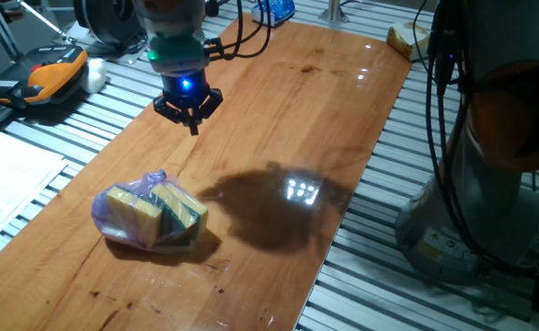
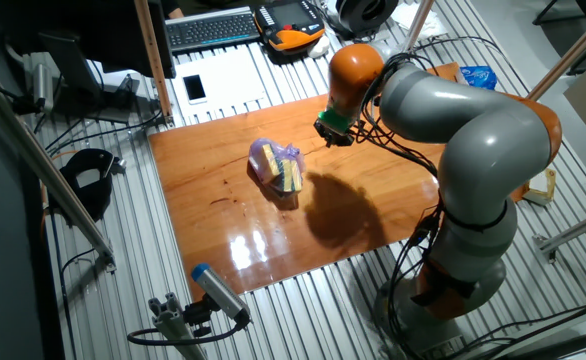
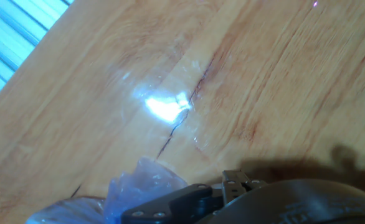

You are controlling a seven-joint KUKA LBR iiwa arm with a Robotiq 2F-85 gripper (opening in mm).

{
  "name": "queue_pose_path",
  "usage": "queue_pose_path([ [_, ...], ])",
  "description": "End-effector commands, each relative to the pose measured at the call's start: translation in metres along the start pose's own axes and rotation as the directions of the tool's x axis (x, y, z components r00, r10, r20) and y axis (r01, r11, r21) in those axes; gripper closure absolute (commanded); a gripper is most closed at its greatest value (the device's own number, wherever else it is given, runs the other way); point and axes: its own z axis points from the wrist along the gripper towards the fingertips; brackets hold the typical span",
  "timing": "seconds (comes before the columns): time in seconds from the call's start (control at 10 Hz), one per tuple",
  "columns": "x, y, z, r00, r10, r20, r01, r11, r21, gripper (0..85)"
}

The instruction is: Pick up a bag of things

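Currently the gripper (image 1: 191, 118) hangs above the wooden bench (image 1: 325, 101), jaws apparently closed on nothing, while the bag of things (image 1: 150, 213) lies on the bench nearer the camera in one fixed view, long axis roughly across the board.

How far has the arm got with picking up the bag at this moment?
Nothing looks done yet: the small translucent purple-blue plastic bag with yellow sponge blocks inside lies on the wooden board, untouched. In hand: the gripper hangs above the board, apart from the bag and holding nothing; it is shut. Left: move over the bag, descend, close on it and lift.
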Motion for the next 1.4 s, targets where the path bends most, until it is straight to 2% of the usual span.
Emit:
queue_pose_path([
  [0.0, 0.001, 0.0, 0.001, 1.0, 0.004, -0.001, -0.004, 1.0, 0.001, 85.0],
  [0.2, 0.001, 0.001, 0.004, 0.999, 0.032, -0.03, -0.033, 0.999, -0.023, 85.0],
  [0.5, 0.001, 0.004, 0.012, 0.998, 0.06, -0.021, -0.061, 0.997, -0.038, 85.0],
  [0.7, 0.001, 0.003, 0.011, 0.997, 0.074, -0.021, -0.075, 0.996, -0.041, 85.0],
  [0.8, 0.002, 0.003, 0.011, 0.997, 0.075, -0.011, -0.075, 0.997, -0.034, 85.0],
  [0.9, 0.003, 0.003, 0.012, 0.998, 0.068, 0.014, -0.068, 0.998, -0.016, 68.0],
  [1.0, 0.006, 0.002, 0.012, 0.998, 0.058, 0.041, -0.058, 0.998, 0.002, 68.0],
  [1.1, 0.008, 0.002, 0.012, 0.998, 0.049, 0.049, -0.049, 0.999, 0.011, 68.0],
  [1.3, 0.011, 0.001, 0.013, 0.999, 0.039, 0.035, -0.039, 0.999, 0.023, 68.0],
])
